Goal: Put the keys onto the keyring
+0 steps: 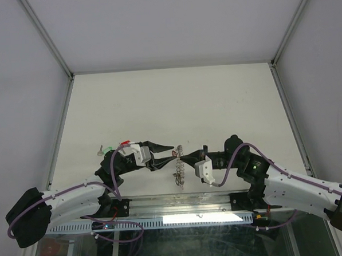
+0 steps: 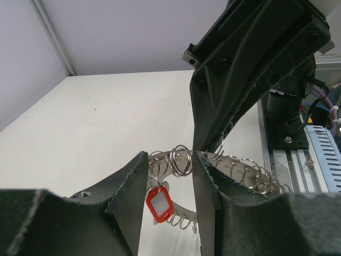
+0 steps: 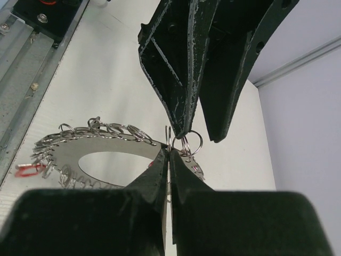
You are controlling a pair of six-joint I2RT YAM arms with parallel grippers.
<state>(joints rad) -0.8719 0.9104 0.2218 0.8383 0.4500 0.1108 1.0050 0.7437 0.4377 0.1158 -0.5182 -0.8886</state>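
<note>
The keyring (image 1: 179,168) is a flat grey metal ring with many small split rings around its rim and a red tag (image 2: 160,204) hanging from it. My right gripper (image 3: 169,151) is shut on its rim and holds it on edge above the table. My left gripper (image 2: 169,165) is open, with one fingertip on each side of a small split ring (image 2: 181,159) at the top of the keyring. The red-headed key (image 1: 125,143) and the green-headed key (image 1: 106,148) lie on the table behind my left arm.
The white table (image 1: 175,99) is walled in at the back and on both sides. A metal rail (image 1: 181,205) with the arm bases runs along the near edge. The two grippers meet tip to tip at the near middle.
</note>
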